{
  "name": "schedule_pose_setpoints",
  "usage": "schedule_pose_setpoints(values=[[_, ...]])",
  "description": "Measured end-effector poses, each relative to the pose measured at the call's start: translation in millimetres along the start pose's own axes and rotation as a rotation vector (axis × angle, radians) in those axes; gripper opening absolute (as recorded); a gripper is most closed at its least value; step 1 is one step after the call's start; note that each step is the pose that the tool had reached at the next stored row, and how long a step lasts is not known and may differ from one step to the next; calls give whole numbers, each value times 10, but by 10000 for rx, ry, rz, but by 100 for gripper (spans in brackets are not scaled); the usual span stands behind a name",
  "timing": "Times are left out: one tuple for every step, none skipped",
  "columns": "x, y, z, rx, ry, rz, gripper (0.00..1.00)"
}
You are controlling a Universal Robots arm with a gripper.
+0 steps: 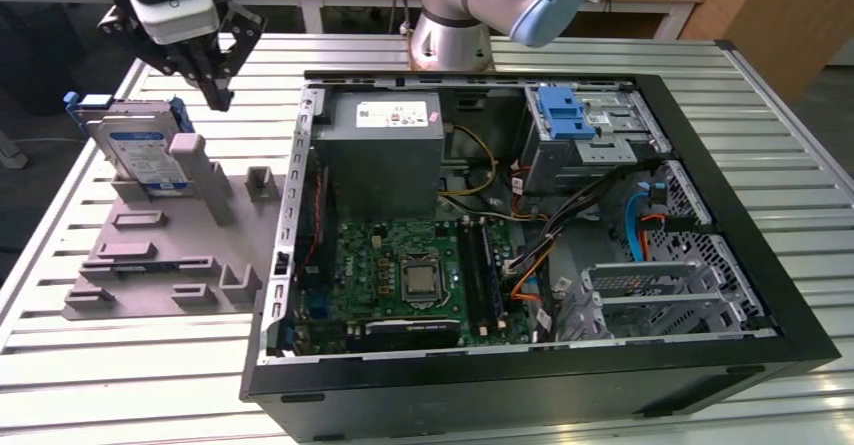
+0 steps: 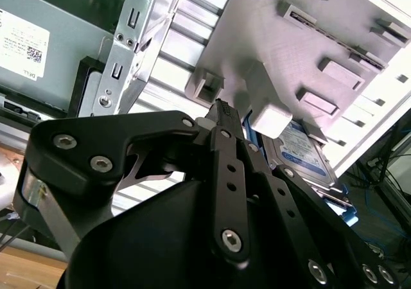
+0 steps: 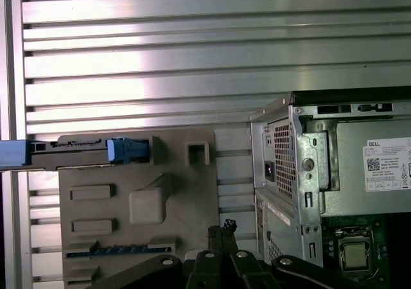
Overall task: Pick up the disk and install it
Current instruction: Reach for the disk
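The disk (image 1: 142, 152) stands on edge in a slot at the far end of a grey holder plate (image 1: 154, 265), at the exterior view's left. Its blue-and-white label faces the exterior camera and a blue frame edges it. My gripper (image 1: 214, 93) hangs above the plate, just to the right of the disk and higher than it. Its black fingers are shut together with nothing between them. In the first wrist view the disk (image 3: 70, 151) shows edge-on, apart from the gripper (image 3: 222, 228). In the second wrist view the disk (image 2: 302, 153) lies beyond the gripper (image 2: 221, 106).
An open computer case (image 1: 694, 365) lies at the exterior view's right, holding a grey power supply box (image 1: 387, 150), a green board (image 1: 407, 275), cables and a metal drive cage with a blue latch (image 1: 571, 117). The arm's base (image 1: 451, 35) stands behind it on a slatted metal table (image 1: 120, 375).
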State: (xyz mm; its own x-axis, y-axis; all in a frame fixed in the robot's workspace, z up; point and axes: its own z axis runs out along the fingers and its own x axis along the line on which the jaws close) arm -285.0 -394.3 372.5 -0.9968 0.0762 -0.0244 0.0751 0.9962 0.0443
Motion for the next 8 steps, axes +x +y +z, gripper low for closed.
schedule_pose_setpoints(values=[[1, 0, 1, -1, -1, 0, 11], [3, 0, 1, -1, -1, -1, 11], [5, -1, 2, -1, -1, 0, 11], [8, -1, 3, -1, -1, 0, 11], [10, -1, 3, 0, 0, 0, 11], [12, -1, 4, 0, 0, 0, 11], [14, -1, 4, 0, 0, 0, 11], [16, -2, 5, 0, 0, 0, 11]])
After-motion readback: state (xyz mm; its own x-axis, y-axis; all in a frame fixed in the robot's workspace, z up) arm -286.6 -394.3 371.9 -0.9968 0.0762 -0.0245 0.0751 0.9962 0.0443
